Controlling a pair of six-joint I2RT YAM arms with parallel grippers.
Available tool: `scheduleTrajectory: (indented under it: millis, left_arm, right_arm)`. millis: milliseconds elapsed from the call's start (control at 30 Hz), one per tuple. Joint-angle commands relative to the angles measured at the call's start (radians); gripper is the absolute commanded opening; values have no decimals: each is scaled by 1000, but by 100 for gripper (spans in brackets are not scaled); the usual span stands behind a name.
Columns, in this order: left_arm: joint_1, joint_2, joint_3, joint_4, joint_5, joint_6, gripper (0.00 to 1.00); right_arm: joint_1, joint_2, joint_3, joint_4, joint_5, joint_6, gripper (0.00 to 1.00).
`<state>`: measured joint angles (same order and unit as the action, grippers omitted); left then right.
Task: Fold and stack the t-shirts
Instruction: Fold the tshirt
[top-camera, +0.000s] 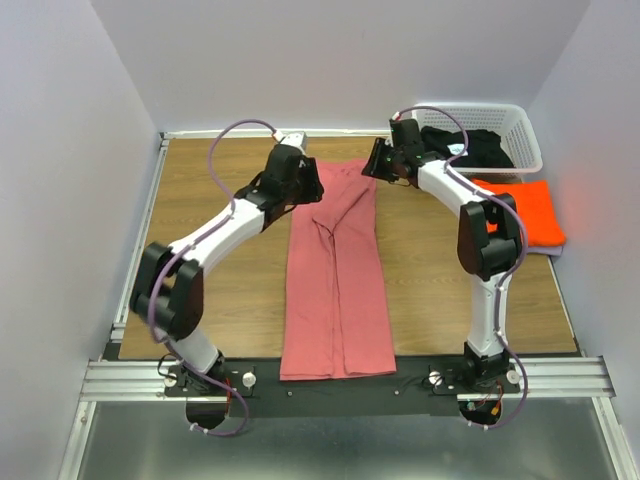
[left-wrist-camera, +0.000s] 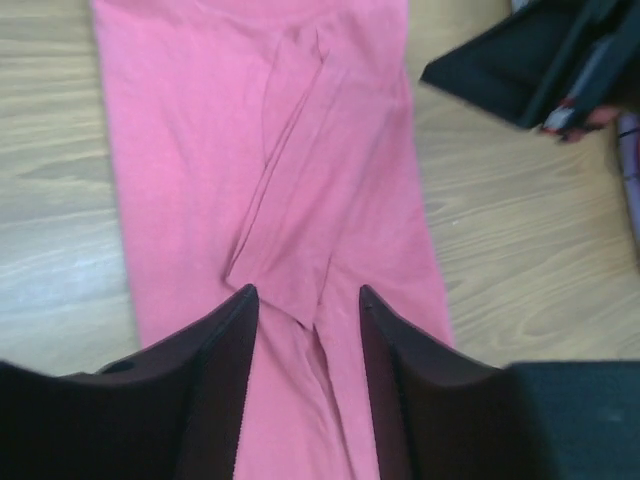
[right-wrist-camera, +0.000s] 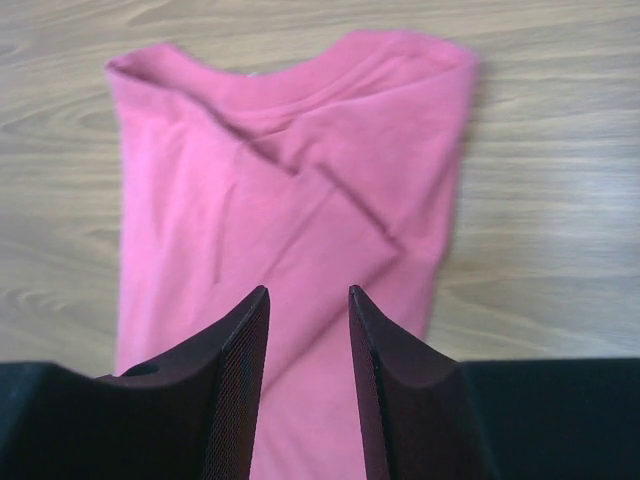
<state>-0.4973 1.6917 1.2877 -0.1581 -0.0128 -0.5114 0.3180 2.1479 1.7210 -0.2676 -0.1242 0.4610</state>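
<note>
The dusty pink-red t-shirt (top-camera: 335, 290) lies flat down the middle of the table, both sides folded in to make a long strip. Its collar end (right-wrist-camera: 300, 90) is at the far end. My left gripper (top-camera: 305, 183) hovers over the far left corner of the shirt and is open; cloth (left-wrist-camera: 200, 150) shows below between its fingertips (left-wrist-camera: 306, 294). My right gripper (top-camera: 382, 165) hovers over the far right corner, open with nothing held (right-wrist-camera: 308, 292). An orange t-shirt (top-camera: 525, 210) lies folded at the right edge. A black t-shirt (top-camera: 470, 147) sits in the basket.
The white lattice basket (top-camera: 515, 120) stands at the far right corner. White walls close in the table on three sides. Bare wood (top-camera: 220, 200) shows on both sides of the pink strip. The right gripper (left-wrist-camera: 540, 70) appears at the upper right of the left wrist view.
</note>
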Motion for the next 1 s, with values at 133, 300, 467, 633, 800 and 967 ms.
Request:
scheduleTrajectory:
  millis: [133,300,467,633,800,967]
  left_arm:
    - [6,-320,-241,43,-228,82,60]
    - [8,-542,-493,196,-248,114,64]
    - [9,-710,-599,186,-262,106,65]
    - [11,-747,-622,109,-288,64,65]
    - [11,-731,-620,40,-242,8,68]
    - [11,-760,-633,14,-204,14,68]
  right_arm:
    - [61,64,-31,8,-130,56,43]
    - [62,144,8,25,-135,59,41]
    - [61,254,129,28,-97,39,41]
    - [55,412,296,27,-22,53,41]
    - [32,536,552,27,-2,70,43]
    - [16,503,625,28,-20,15,48]
